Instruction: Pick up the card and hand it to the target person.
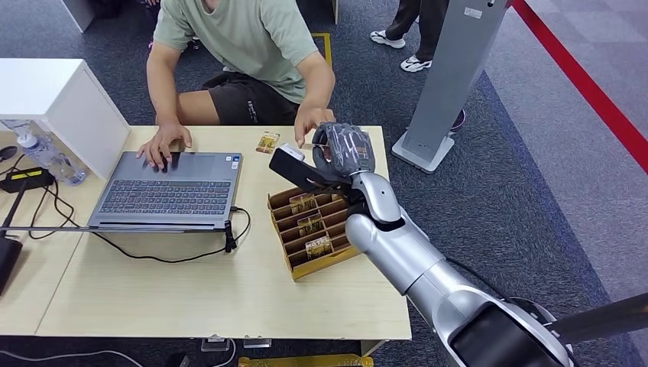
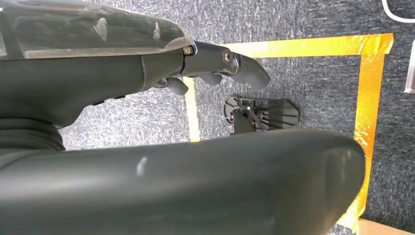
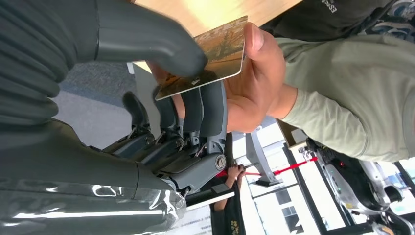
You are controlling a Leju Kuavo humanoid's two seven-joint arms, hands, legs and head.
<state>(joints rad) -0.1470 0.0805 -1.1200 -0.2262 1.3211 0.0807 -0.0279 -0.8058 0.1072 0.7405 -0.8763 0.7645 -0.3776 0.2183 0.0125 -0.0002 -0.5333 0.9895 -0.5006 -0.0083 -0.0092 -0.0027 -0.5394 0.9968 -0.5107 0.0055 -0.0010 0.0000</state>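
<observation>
The card (image 3: 215,54), brown and gold with a picture on it, is pinched between the thumb and fingers of my right hand (image 3: 147,147). In the head view my right hand (image 1: 348,149) is raised over the far edge of the table, above the wooden card box (image 1: 313,229). The seated person's hand (image 1: 309,122) meets it there. Up close, the person's hand (image 3: 254,83) grips the card's other end with thumb on top. My left hand (image 2: 210,58) hangs over the carpet, holding nothing, fingers loosely apart.
An open laptop (image 1: 172,187) with the person's other hand on it fills the table's left middle, its cable trailing forward. A loose card (image 1: 267,141) lies near the far edge. A water bottle (image 1: 46,157), a white box (image 1: 61,99) and a grey stand (image 1: 451,76) surround the table.
</observation>
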